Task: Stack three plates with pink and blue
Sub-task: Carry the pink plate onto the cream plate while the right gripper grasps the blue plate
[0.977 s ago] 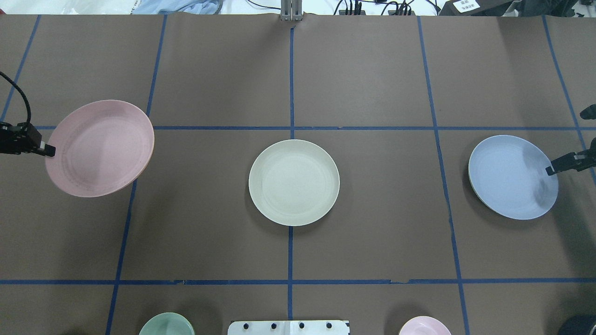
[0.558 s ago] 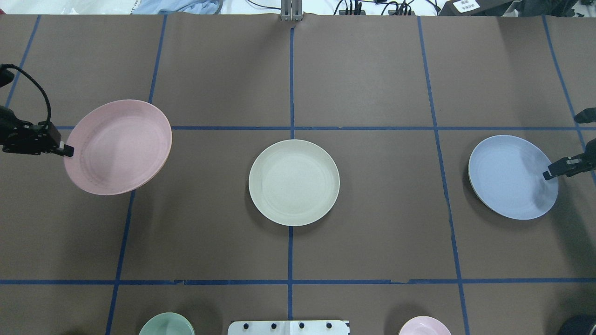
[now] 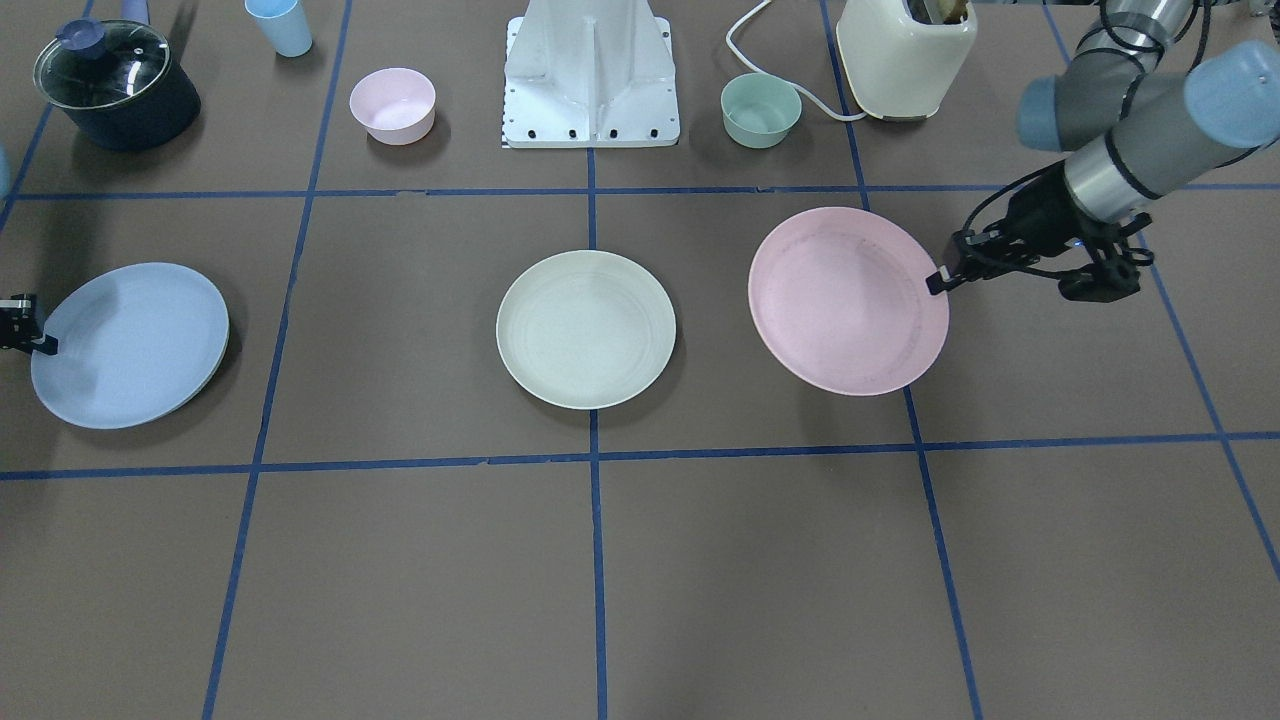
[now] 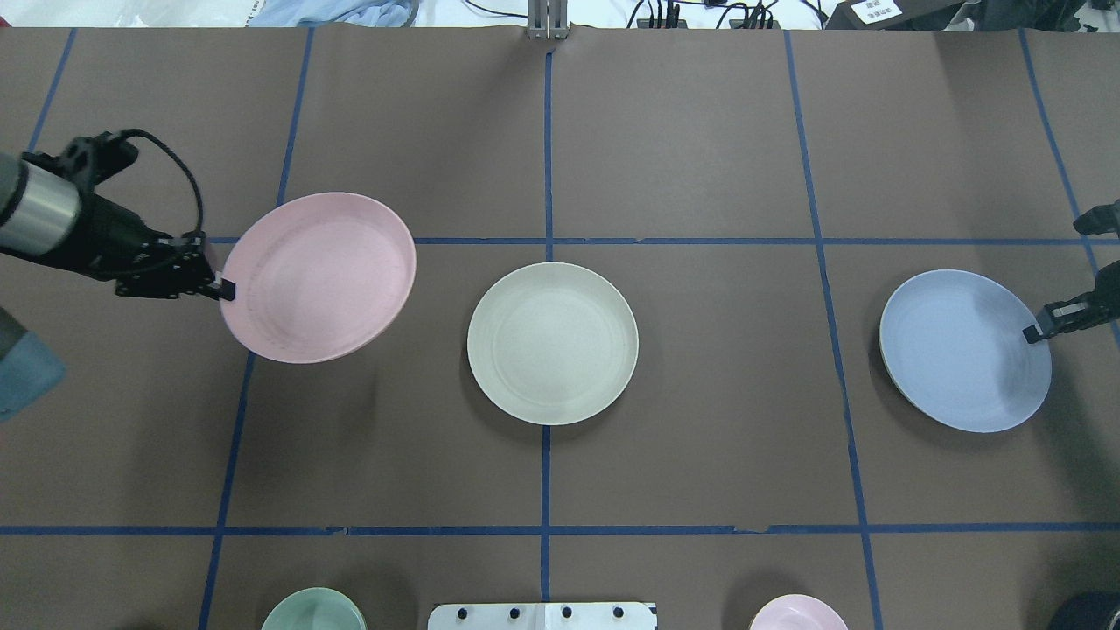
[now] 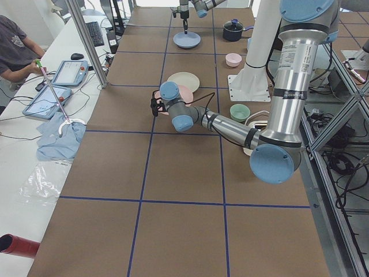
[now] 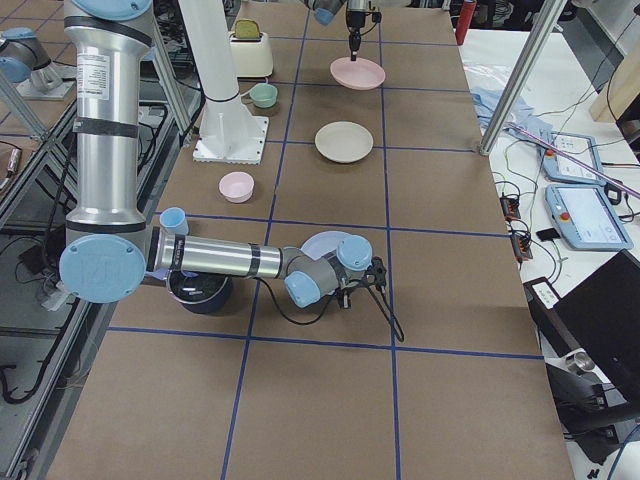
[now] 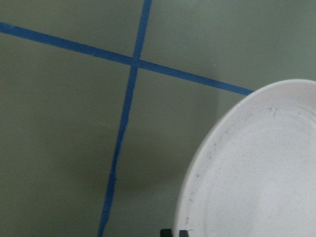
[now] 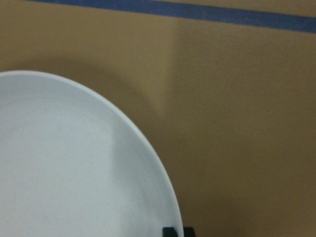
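Note:
My left gripper is shut on the left rim of the pink plate and holds it tilted above the table, left of the cream-green plate. The cream-green plate lies flat at the table's centre. In the front-facing view the pink plate hangs just right of the cream-green plate, apart from it. My right gripper is closing on the right rim of the blue plate, which is slightly tilted at the far right. The wrist views show the pink rim and the blue rim running down to the fingertips.
A small green bowl and a small pink bowl flank the robot's base. A lidded dark pot, a light blue cup and a cream appliance stand along that same edge.
My left gripper has carried the pink plate rightward, toward the cream-green plate. The blue plate and my right gripper have shifted slightly toward the robot's side.

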Tool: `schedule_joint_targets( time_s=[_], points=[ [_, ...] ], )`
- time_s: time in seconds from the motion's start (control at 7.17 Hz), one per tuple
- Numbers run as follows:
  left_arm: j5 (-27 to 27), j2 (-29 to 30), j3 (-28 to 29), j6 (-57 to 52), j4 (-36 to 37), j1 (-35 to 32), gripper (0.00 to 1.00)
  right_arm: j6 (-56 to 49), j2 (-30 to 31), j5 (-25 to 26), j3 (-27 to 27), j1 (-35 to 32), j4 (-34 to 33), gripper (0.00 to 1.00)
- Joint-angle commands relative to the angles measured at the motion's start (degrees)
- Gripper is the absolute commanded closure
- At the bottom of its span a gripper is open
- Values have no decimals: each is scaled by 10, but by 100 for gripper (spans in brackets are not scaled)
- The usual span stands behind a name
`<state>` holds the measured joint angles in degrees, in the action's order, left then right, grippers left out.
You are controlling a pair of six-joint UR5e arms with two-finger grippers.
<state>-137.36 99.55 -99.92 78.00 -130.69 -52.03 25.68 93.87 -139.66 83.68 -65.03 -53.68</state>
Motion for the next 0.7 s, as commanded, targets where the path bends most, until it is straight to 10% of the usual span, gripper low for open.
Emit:
schedule_joint_targets(
  time_s=[0.0,0.56],
  points=[
    [65,77,12,99,2,84,100,9,-4,-54,19,-27,-1,100],
    [145,181,82,176,0,169,100,125,-33,-144,70,-69,0,100]
  ],
)
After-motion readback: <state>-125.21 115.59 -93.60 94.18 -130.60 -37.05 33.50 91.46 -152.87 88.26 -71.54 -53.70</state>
